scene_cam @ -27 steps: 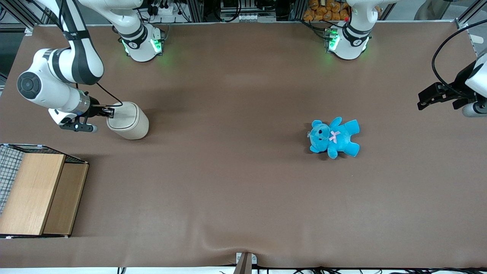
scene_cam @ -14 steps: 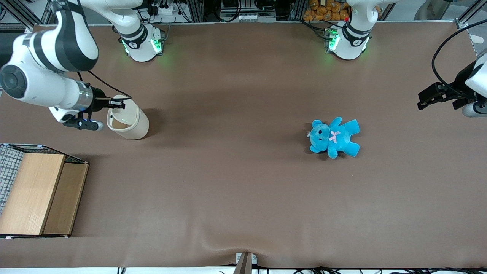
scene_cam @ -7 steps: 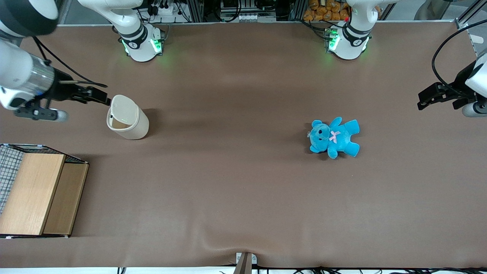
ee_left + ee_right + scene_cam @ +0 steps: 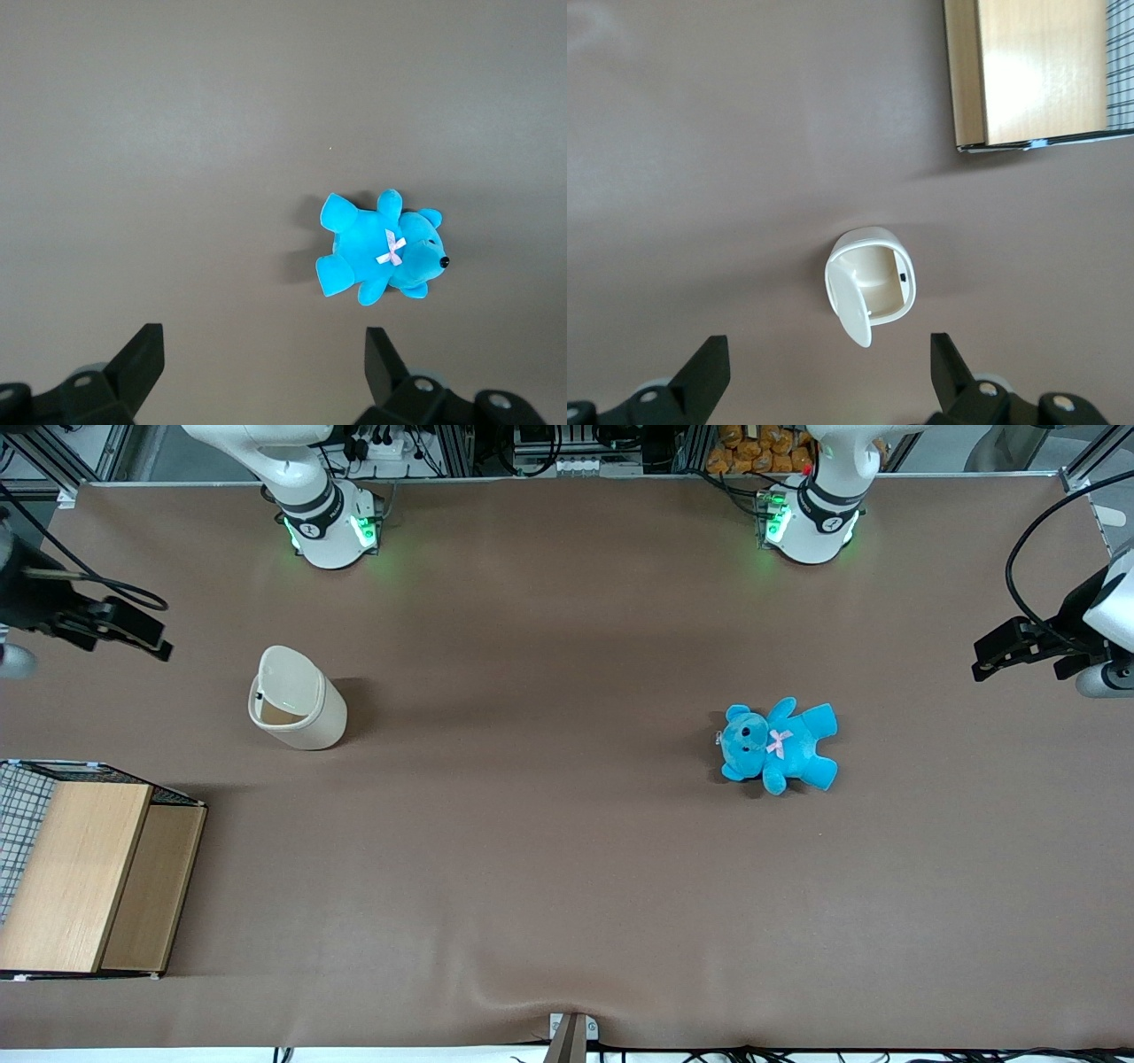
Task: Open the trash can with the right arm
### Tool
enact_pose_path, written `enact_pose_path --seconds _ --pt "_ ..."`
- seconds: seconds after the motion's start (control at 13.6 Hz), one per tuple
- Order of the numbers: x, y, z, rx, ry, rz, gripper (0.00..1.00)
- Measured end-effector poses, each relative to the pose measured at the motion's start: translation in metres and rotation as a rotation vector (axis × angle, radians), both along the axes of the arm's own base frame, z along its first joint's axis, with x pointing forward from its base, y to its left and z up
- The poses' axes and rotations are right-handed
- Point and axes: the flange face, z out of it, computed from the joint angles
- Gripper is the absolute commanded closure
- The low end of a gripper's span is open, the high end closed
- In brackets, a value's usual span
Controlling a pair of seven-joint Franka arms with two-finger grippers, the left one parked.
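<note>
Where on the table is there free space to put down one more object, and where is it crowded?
The widest bare stretch of the table lies between the trash can, lid up, and the teddy; the strip nearer the front camera is bare too. It is tighter toward the working arm's end, where the wooden box sits near the can. The gripper, open, hangs above the table there, touching nothing.

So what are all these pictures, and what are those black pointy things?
They show a robot with two white arms at a brown table. One picture looks at the whole table from the front. Two come from little cameras on the arms' wrists, looking down. The black things are the arm's fingers, which work like a hand. The working arm's gripper is open and holds nothing, up above the trash can. The can's lid is tipped up, so you can see inside. A blue teddy lies toward the parked arm's end. A wooden box sits near the can.
</note>
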Motion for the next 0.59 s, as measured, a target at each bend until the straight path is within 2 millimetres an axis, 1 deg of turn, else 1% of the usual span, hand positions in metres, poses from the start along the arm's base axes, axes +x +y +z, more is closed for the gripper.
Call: enact_pose_path --seconds 0.22,0.59 --pt "0.001 -0.024 0.003 0.0 -0.007 -0.003 0.0" --pt "-0.001 -0.065 0.006 0.001 -0.019 0.047 0.0"
